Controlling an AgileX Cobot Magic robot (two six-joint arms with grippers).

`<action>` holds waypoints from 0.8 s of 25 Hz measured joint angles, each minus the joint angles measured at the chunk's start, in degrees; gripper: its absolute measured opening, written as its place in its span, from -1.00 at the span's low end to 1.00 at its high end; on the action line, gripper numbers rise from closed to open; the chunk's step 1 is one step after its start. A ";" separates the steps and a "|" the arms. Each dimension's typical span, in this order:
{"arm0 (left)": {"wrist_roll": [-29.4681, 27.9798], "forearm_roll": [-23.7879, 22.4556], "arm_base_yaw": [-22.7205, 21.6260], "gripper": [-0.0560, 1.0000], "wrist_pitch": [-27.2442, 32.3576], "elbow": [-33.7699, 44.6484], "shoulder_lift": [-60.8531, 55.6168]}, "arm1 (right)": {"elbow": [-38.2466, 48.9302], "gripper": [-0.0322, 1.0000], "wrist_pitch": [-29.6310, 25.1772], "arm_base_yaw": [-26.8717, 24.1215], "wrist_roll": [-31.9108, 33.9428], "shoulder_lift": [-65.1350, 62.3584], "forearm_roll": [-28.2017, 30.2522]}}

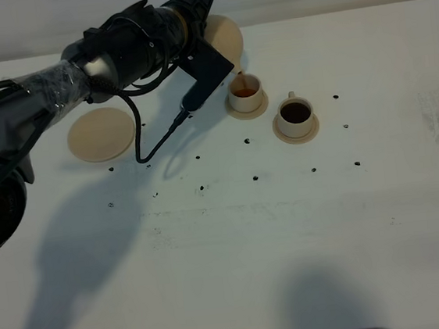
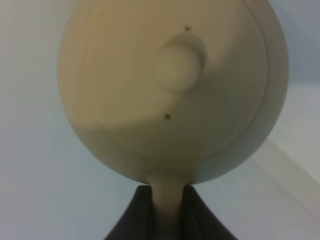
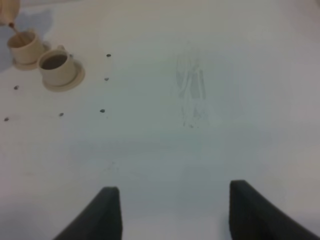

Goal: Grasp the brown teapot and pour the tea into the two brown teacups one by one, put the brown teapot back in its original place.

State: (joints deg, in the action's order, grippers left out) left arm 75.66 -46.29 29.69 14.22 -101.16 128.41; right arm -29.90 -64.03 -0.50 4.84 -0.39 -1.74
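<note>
- The left gripper [image 2: 167,210] is clamped on the handle of the teapot [image 2: 172,90], with the dark fingers [image 2: 132,215] pressed against either side of the handle; in the left wrist view the lid and its knob fill the frame.
- In the high view the teapot [image 1: 221,32] is held tilted in the air just behind the near cup [image 1: 245,93], mostly hidden by the left arm, and a thin stream of tea falls from its spout into that cup.
- The near cup sits on its small saucer and looks partly filled with amber tea. The far cup [image 1: 295,115], just beside it on its own saucer, already holds dark tea.
- So the step in hand appears to be filling the second of the two cups.
- To do it well, keep the spout directly above the middle of the near cup and hold the tilt steady, so the stream stays thin and lands inside the rim.
- Watch the tea level. Ease the teapot back upright before the near cup brims, and pause over it to let the last drops fall in.
- The lid is loose-looking and faces down the tilt, so a steeper angle might risk it slipping.
- The large saucer [image 1: 101,134], well to the other side of the near cup from the far cup, lies bare and is where the teapot should return.
- The right gripper [image 3: 170,210] stands wide and empty over bare table, well apart from the near cup.
</note>
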 joint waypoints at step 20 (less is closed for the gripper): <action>0.06 -3.18 0.00 -0.74 -3.33 0.00 0.02 | 0.00 0.01 0.00 0.00 0.00 0.00 0.00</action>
State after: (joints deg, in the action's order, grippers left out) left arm 75.72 -49.46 29.69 10.89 -101.16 128.42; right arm -29.90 -64.03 -0.50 4.84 -0.39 -1.74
